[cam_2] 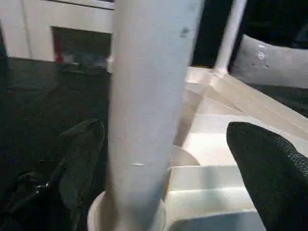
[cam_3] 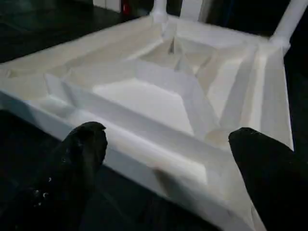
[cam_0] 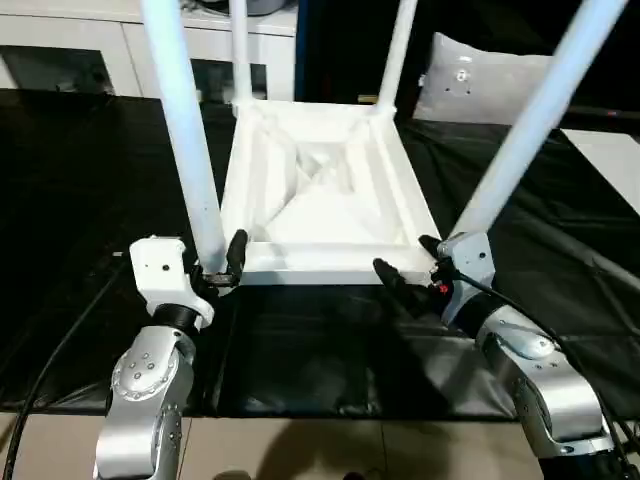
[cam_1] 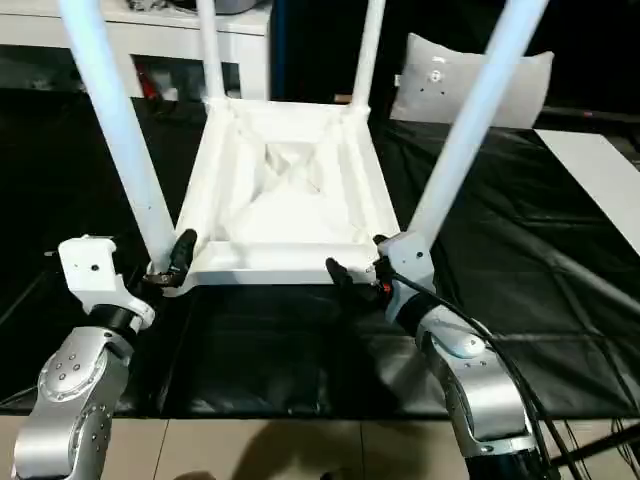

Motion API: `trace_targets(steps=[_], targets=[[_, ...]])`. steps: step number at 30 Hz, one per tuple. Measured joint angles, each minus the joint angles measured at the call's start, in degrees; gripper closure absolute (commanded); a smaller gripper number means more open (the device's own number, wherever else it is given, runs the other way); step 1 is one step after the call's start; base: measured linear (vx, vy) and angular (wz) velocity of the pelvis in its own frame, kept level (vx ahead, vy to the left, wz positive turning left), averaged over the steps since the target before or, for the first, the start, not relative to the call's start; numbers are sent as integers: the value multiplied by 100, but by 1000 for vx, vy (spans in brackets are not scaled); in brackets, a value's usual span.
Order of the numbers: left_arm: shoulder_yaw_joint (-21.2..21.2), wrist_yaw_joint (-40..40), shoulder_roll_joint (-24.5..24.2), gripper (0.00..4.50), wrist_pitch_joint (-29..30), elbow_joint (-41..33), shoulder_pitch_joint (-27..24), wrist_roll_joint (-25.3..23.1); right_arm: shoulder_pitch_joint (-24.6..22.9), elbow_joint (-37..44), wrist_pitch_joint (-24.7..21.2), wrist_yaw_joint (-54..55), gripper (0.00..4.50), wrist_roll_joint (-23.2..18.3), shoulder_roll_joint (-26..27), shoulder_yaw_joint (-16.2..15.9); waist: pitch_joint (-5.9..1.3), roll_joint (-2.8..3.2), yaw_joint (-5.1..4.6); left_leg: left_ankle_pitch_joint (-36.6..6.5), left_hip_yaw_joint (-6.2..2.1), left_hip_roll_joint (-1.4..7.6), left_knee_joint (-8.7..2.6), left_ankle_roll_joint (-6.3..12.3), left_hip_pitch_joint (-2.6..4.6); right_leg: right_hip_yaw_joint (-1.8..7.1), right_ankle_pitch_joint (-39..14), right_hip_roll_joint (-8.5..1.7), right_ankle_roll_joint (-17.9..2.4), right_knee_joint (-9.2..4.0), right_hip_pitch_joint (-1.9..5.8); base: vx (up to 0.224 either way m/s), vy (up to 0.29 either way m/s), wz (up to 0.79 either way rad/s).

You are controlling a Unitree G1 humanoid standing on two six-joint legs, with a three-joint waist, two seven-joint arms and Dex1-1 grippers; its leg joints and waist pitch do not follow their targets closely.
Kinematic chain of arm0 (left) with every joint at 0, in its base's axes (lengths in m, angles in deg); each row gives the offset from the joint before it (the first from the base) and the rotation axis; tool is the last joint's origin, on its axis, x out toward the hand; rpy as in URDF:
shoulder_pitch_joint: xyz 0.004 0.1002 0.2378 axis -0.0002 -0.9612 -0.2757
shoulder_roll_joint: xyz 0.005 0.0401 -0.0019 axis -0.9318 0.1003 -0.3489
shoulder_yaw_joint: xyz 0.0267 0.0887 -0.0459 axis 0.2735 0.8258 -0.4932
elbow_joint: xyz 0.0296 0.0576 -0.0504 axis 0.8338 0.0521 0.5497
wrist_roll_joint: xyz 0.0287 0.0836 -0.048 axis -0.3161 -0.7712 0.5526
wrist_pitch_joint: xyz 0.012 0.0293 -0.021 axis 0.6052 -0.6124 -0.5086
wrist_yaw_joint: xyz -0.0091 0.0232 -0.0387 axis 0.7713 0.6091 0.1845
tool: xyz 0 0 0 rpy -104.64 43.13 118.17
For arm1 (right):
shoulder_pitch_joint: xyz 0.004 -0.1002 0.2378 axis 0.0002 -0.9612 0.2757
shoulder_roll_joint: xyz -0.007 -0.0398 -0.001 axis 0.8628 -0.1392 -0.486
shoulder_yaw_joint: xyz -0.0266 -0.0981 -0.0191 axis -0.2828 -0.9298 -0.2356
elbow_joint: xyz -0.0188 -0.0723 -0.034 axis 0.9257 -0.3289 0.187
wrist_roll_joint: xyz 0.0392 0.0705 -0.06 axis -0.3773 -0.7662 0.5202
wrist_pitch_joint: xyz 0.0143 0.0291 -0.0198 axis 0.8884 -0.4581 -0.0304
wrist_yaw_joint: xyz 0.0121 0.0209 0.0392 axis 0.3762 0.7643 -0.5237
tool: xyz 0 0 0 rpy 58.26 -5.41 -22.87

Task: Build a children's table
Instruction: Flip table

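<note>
The children's table (cam_0: 320, 190) lies upside down on the black worktable, its ribbed underside facing up and all four white legs standing in the corner sockets. My left gripper (cam_0: 215, 265) is open, and its black fingers (cam_2: 82, 149) straddle the base of the near-left leg (cam_2: 149, 96) without pressing it. My right gripper (cam_0: 410, 265) is open too, and its fingers (cam_3: 82, 154) sit on either side of the top's near rim (cam_3: 159, 159), just left of the near-right leg (cam_0: 530, 130). Neither gripper holds anything.
The black-covered worktable (cam_0: 90, 200) spreads out on both sides of the white table. A white cabinet (cam_0: 60, 50) stands behind at the left, a pale cushion-like thing (cam_0: 470, 80) at the back right, and a white board (cam_0: 610, 160) at the right edge. The worktable's front edge (cam_0: 300, 415) lies just below my forearms.
</note>
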Motion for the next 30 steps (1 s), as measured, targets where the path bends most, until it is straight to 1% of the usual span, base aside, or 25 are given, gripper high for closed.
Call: trace_targets(steps=[3, 5, 7, 9, 11, 13, 15, 16, 18, 23, 29, 30], targets=[[0, 44, -96, 4, -8, 2, -2, 3, -12, -4, 100, -181, 0, -14, -7, -60, 12, 2, -7, 20, 4, 8, 0, -4, -8, -2, 20, -1, 23, 2, -10, 0, 0, 0], [5, 224, -243, 4, -25, 33, 0, 24, -42, -6, 205, -293, 0, -53, -11, -90, 13, 0, -1, 25, 5, 11, -8, 0, -15, -4, 31, 0, 28, 4, -21, 0, 0, 0], [17, 369, -400, 4, -32, 137, 20, 11, -47, -9, 241, -327, 0, -82, -6, -90, 18, 13, 19, 25, 5, 13, -14, 0, -28, -6, 51, 0, 16, 4, -28, 0, 0, 0], [12, 405, -436, 4, -32, 220, 21, -8, -47, -10, 238, -341, 0, -98, -6, -91, 20, 22, 23, 25, 5, 13, -19, 1, -50, -8, 63, 0, -4, 2, -44, 0, 0, 0], [7, 487, -499, 4, -37, 342, 40, 5, -54, -2, 17, -386, 0, -124, -53, -120, 21, 25, 19, 42, 5, 14, -22, 31, -55, -11, 62, 0, -4, -1, -47, 0, 0, 0], [-3, 625, -634, 4, -73, 466, 97, 67, -84, -7, -92, -496, 0, -123, -104, -182, 24, 27, 19, 42, 5, 14, -29, 32, -55, -13, 62, 0, -4, -5, -49, 0, 0, 0], [-33, 754, -736, 4, -100, 592, 172, 133, -83, -10, 71, -621, 0, -123, -104, -240, 31, 38, 19, 40, 6, 15, -30, 27, -53, -14, 62, 0, -4, -4, -49, 0, 0, 0], [-50, 848, -794, 4, -112, 658, 219, 172, -81, -27, 235, -673, 0, -123, -100, -257, 34, 42, 20, 27, 6, 16, -30, 4, -52, -14, 63, 0, -5, -4, -49, 0, 0, 0], [-66, 1002, -891, 4, -112, 721, 276, 224, -61, -91, 389, -704, 0, -121, -106, -261, 34, 41, 27, 29, 7, 17, -30, -1, -50, -14, 63, -1, -6, -3, -48, 0, 0, 0], [-77, 1078, -949, 4, -128, 873, 365, 208, -61, -165, 474, -765, 0, -122, -108, -263, 37, 50, 30, 30, 14, 17, -30, -2, -52, -12, 64, -4, -6, -4, -47, 0, 0, 0], [-84, 1066, -942, 4, -215, 989, 372, 222, -60, -196, 519, -851, 0, -120, -116, -264, 39, 43, 26, 30, 17, 22, -34, -1, -52, -15, 63, -4, -6, -4, -49, 0, 0, 0], [-83, 1075, -932, 19, -235, 1059, 420, 221, -44, -263, 571, -852, 0, -109, -123, -264, 38, 41, 26, 31, 19, 21, -34, -1, -50, -14, 63, -4, -6, -4, -49, 0, 0, 0]])
